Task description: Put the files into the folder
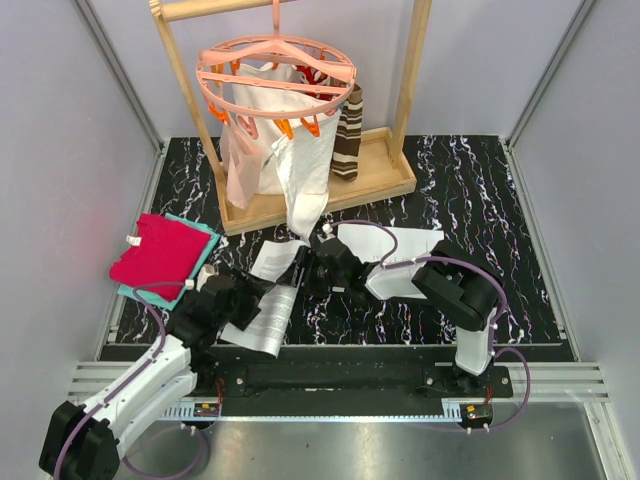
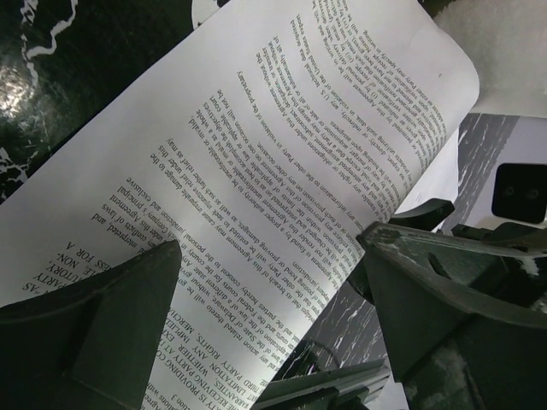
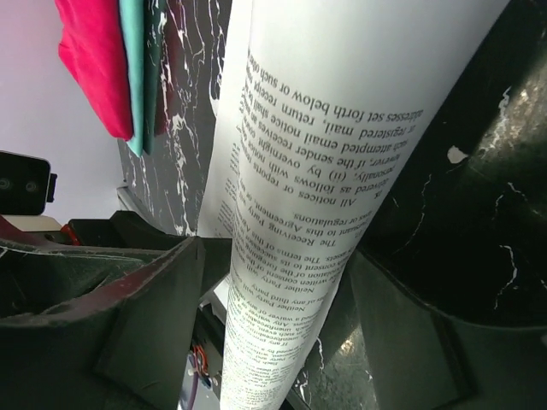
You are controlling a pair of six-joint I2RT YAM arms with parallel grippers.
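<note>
files (image 1: 268,312) – printed sheets, near-left of bench (image 1: 480,200) centre, between the two end effectors. They are bowed up, not lying flat.

Left end effector (image 1: 232,298) comes in from the near-left. In its wrist view the fingers (image 2: 102,325) are spread wide and a curled printed sheet runs across the gap – no visible pinch.

Right end effector (image 1: 308,265) reaches in from the right, at the sheets' far-right edge. In its wrist view the fingers (image 3: 137,316) straddle a sheet rolled into a curve, and the paper fills most of the gap. Cannot tell whether the pads actually press it.

Red cloth (image 1: 158,250), folded on a teal cloth (image 1: 208,238), sits just left of the files at the bench's left edge. Wooden rack (image 1: 385,172) with pink clip ring (image 1: 275,70) and white bag (image 1: 255,140) stands at the far side.
</note>
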